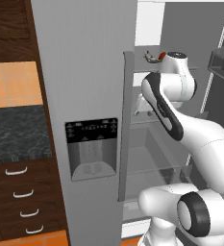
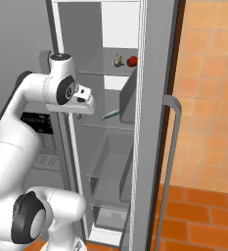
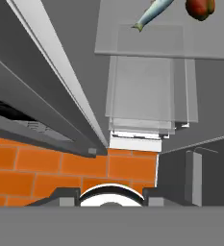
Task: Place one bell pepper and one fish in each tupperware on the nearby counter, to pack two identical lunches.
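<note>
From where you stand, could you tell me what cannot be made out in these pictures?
Bell pepper: left base view, mostly hidden behind the arm's wrist.
Fish: hand view, partly cut off by the top edge.
Counter: left base view, cut off by the left edge and the fridge door.

Matt grey metal fridge door [image 1: 84, 72]; clear glassy shelves [image 3: 147, 91]; speckled stone counter [image 1: 17, 132]; dark wood drawers [image 1: 22, 197]
</note>
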